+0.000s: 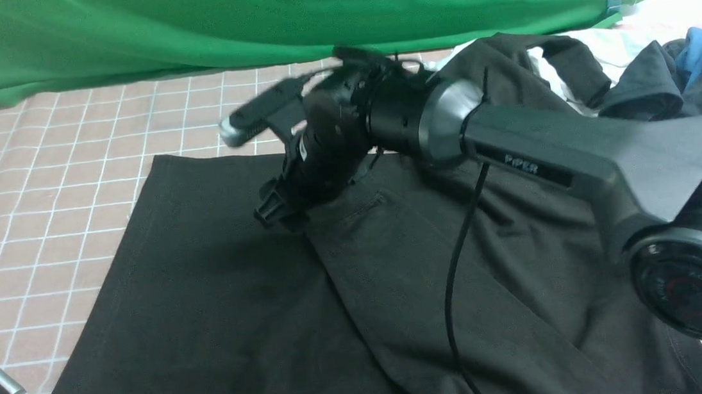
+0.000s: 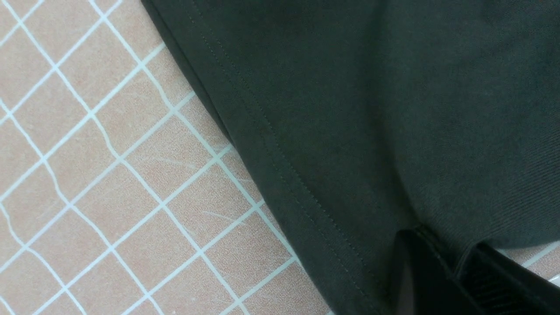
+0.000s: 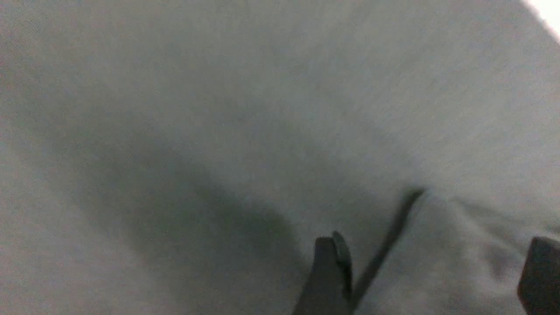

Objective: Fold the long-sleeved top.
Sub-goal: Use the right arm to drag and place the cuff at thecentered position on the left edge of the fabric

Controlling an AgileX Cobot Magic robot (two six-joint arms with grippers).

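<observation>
Although the left jaws show only at the edge of the left wrist view, they are clenched, and the hem of the long-sleeved top (image 2: 306, 131) appears to be pinched between them. Ahead of them, the top is spread over the tiled counter (image 2: 87, 175). Farther off, the right arm (image 1: 547, 159) is stretched across the garment. Its jaws are released and set wide apart just above a raised crease in the cloth. Beyond the right jaws, a heap of other garments (image 1: 686, 68) lies in front of the green backdrop (image 1: 243, 14).

Should the right jaws be closed here, the layer underneath could be caught along with the crease, and the fold would be skewed. The thin hem could be pulled out of the left jaws by a hard tug. The cloth could also be rucked by the hanging cable (image 1: 455, 277) if it is dragged across.
</observation>
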